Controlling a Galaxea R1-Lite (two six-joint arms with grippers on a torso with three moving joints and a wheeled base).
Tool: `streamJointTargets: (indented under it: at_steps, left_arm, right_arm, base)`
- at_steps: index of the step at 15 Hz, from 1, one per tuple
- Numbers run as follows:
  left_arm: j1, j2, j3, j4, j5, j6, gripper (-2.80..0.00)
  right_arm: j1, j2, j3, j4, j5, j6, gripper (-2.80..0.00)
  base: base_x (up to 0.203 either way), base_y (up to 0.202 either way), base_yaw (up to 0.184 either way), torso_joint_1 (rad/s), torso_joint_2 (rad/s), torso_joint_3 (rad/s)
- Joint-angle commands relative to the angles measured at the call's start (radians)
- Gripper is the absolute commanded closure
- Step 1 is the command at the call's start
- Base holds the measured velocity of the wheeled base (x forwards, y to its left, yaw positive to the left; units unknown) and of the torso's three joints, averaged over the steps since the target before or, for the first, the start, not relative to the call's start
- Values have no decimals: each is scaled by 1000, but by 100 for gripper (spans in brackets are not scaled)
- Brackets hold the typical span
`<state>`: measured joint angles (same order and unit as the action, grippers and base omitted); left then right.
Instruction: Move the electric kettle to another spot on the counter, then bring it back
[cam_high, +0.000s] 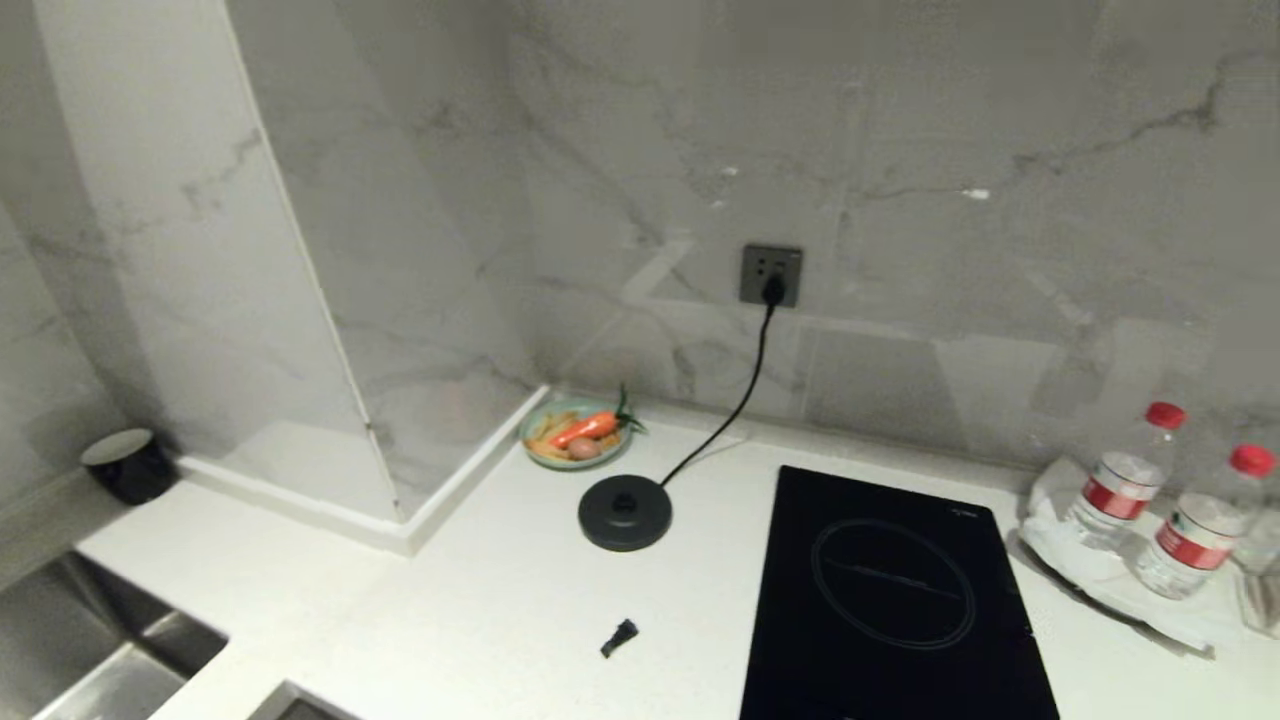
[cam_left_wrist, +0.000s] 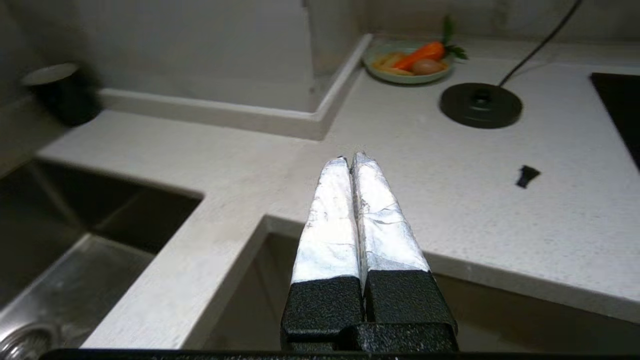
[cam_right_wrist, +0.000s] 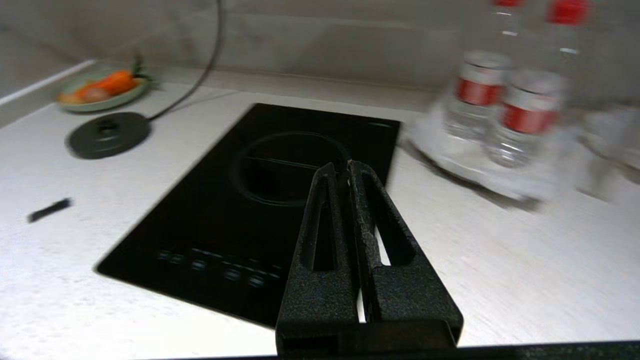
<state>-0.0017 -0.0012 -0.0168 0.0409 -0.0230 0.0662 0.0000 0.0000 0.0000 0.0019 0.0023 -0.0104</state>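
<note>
counter is seen with a kettle base disc (corded, nothing on it). left gripper and right gripper are held fully closed, empty.

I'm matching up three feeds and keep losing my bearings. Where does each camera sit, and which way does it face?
Head: high up, looking down at the counter, wall socket and hob; no arm shows.
Left wrist: behind the shut left gripper, low at the counter's front edge, facing the back corner.
Right wrist: behind the shut right gripper, facing the hob and water bottles.
All three share the kettle base and vegetable plate.
</note>
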Motion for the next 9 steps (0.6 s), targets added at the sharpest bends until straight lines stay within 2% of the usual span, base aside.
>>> streamJointTargets:
  at_steps: [1, 9]
  left_arm:
    - [0, 3, 0, 1, 0, 0, 0]
    - [0, 3, 0, 1, 0, 0, 0]
  right_arm:
    - [0, 0, 0, 0, 1, 0, 0]
    - [0, 0, 0, 0, 1, 1, 0]
  base:
    - [4, 9, -174, 0, 0, 5]
    - [3, 8, -173, 1, 3, 2]
